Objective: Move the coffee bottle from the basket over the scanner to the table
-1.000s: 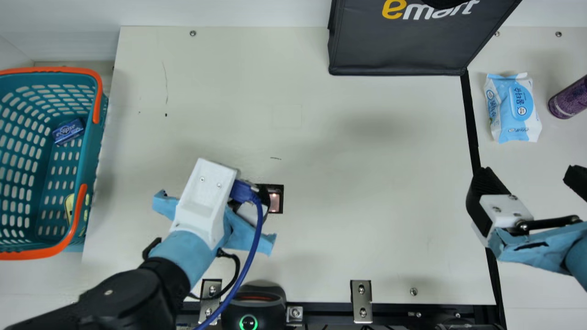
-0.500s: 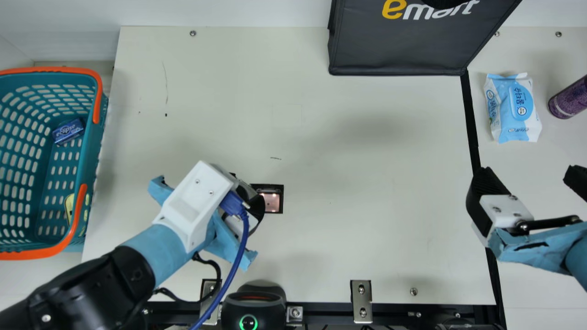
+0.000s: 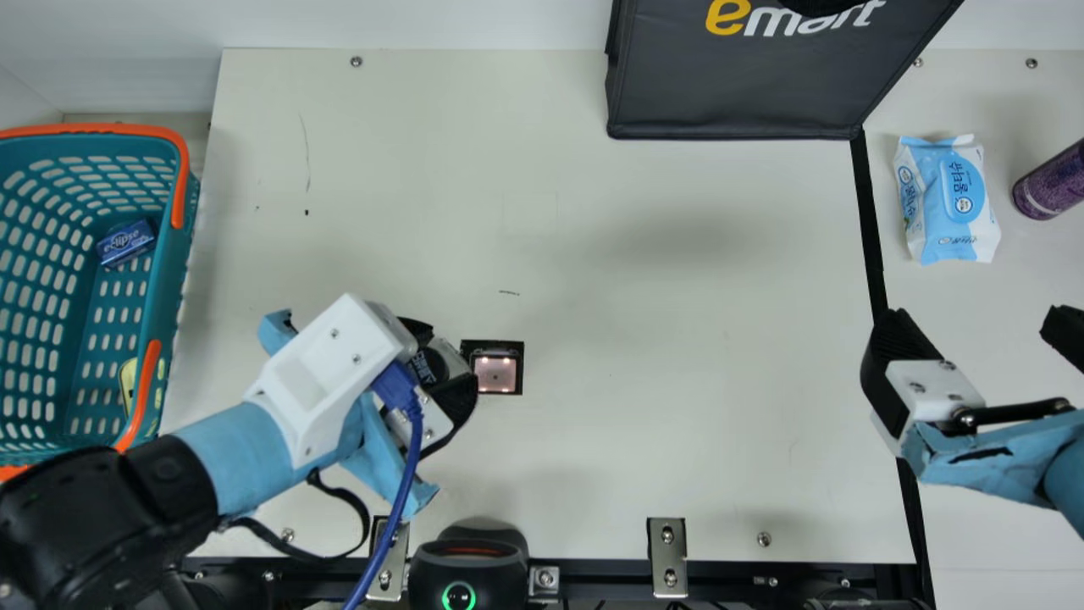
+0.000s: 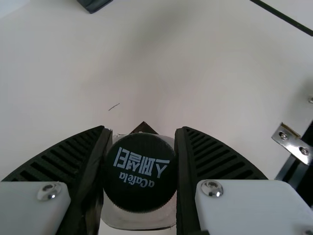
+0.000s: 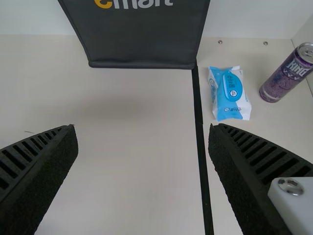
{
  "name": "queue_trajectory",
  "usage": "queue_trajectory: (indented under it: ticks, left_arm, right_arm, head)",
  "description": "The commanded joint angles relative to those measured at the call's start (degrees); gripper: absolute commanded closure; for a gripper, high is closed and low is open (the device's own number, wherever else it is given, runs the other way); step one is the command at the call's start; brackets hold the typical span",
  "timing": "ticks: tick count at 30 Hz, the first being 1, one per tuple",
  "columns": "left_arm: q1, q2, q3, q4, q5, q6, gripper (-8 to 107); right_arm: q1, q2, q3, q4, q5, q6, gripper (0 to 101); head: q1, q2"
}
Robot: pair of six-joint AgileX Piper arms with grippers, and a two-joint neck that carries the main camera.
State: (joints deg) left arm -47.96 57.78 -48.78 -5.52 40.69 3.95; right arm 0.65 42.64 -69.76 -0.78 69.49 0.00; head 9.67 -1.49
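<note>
Work surface: cream table [image 3: 660, 296], w/ a black strip [image 3: 872, 229] running near-to-far, well to the R of the scanner window [image 3: 495, 374]; white wall [image 3: 423, 21] behind, on the far side of the window. Basket [image 3: 184, 169], teal w/ orange handles: well L of the window. Dark bag [image 3: 728, 93]: far side, to the R. Wipes pack [image 3: 948, 203] and purple can [image 3: 1050, 185]: far R of the window, beyond the strip. Black unit w/ green ring [image 3: 467, 563]: near side of the window, at table edge. Coffee bottle [image 3: 451, 354]: just L of the window, apart from it in the main view; cap [image 4: 141, 171] up, long axis steep, approx. vertical; exact tilt and base-to-table contact cannot be told. My L gripper [image 3: 442, 361] is closed to bottle width, one finger per side, gripping it near the cap. My R gripper [image 3: 976, 326], well R of the window: fingers wide apart, nothing btwn. them.
</note>
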Motion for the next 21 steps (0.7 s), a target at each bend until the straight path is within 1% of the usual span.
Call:
queue_trajectory:
  ticks: [1, 10, 17, 21]
  left_arm:
    - [2.03, -0.26, -0.18, -7.21, 0.62, 12.04, 107]
    - [9.66, -1.08, 0.16, -20.69, 2.90, 32.76, 107]
    - [15.38, -0.92, 0.70, -28.95, 5.80, 47.00, 107]
    - [18.42, -0.14, 0.95, -32.41, 7.03, 52.86, 107]
  right_arm:
    - [0.00, 0.00, 0.00, 0.00, 0.00, 0.00, 6]
    - [0.00, 0.00, 0.00, 0.00, 0.01, 0.00, 6]
    - [0.00, 0.00, 0.00, 0.00, 0.01, 0.00, 6]
    - [0.00, 0.00, 0.00, 0.00, 0.01, 0.00, 6]
  head:
    - [-1.75, -0.09]
    - [-1.75, -0.09]
    - [-1.75, -0.09]
    - [-1.75, -0.09]
